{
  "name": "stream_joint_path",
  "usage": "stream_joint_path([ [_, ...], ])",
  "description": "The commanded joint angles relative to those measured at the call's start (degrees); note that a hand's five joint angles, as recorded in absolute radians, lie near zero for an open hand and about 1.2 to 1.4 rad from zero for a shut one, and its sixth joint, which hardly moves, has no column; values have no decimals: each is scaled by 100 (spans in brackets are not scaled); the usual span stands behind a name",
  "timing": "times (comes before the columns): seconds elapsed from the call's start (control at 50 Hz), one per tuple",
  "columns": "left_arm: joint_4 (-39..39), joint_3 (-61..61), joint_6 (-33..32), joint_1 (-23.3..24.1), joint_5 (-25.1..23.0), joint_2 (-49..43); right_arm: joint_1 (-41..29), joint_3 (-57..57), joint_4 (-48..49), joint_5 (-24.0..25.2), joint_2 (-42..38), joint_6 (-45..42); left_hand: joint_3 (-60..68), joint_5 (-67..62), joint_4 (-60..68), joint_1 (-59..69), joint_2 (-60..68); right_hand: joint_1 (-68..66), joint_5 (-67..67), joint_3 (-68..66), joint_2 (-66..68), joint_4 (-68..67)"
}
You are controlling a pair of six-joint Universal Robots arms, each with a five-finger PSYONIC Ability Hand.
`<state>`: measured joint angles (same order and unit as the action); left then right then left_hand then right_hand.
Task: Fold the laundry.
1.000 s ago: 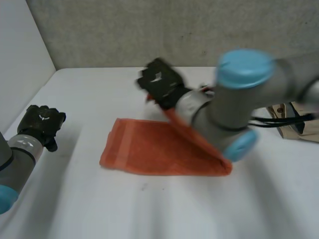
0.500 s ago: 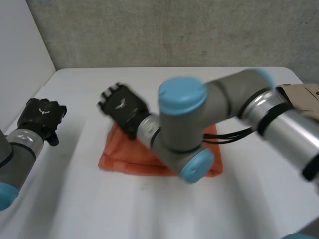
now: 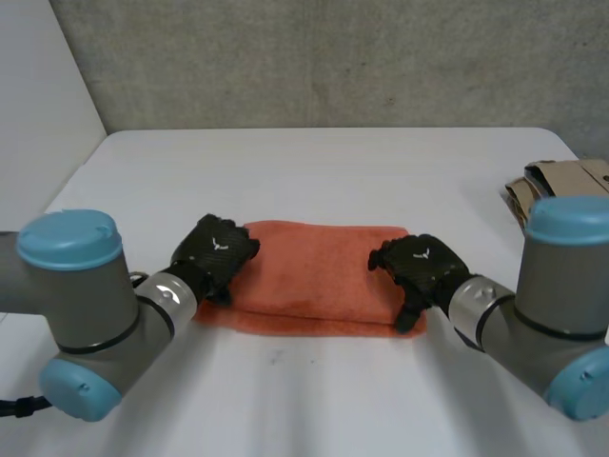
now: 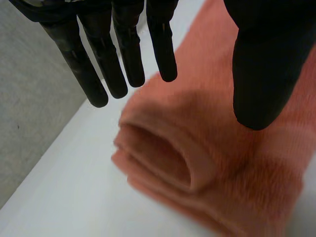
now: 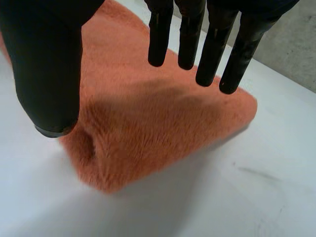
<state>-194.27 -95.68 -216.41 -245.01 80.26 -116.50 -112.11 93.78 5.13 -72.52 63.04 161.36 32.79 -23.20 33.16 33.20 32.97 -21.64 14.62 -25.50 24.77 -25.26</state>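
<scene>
- Towel: orange, folded into a long strip, lying midway on the bench.
- Left hand: at the towel's left end, fingers straight and spread from the thumb, pinching nothing.
- Right hand: at the right end, likewise spread.
- Risk, I judge: grabbing only the top layer may peel the fold open or skew it.

The right hand hung over the folded orange towel, fingers straight and parted from the thumb, gripping nothing. The towel's rounded corner lay below the thumb on the white table.
</scene>
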Motion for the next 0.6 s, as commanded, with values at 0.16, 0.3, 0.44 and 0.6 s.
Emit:
stream_joint_path([
  [0.16, 56, -205, -218, 76, 1018, 30, 154, 422, 849, -16, -195, -95, 636, -594, 599, 595, 618, -5070, 4772, -4685, 4758, -4708],
  [0.3, 56, -434, -174, 252, 1018, 540, 575, 545, 788, 54, -134, -297, 552, -510, 515, 510, 534, -5836, 5538, -5450, 5523, -5474],
  [0.44, 161, -583, 124, 235, 1027, 1164, 1059, 923, 445, 28, 313, -1518, 384, -342, 347, 342, 366, -5836, 5538, -5450, 5523, -5474],
  [0.6, 346, -619, 555, 164, 1035, 1481, 1209, 598, 216, -148, 832, -2855, 148, -107, 111, 107, 130, -5836, 5538, -5450, 5523, -5474],
])
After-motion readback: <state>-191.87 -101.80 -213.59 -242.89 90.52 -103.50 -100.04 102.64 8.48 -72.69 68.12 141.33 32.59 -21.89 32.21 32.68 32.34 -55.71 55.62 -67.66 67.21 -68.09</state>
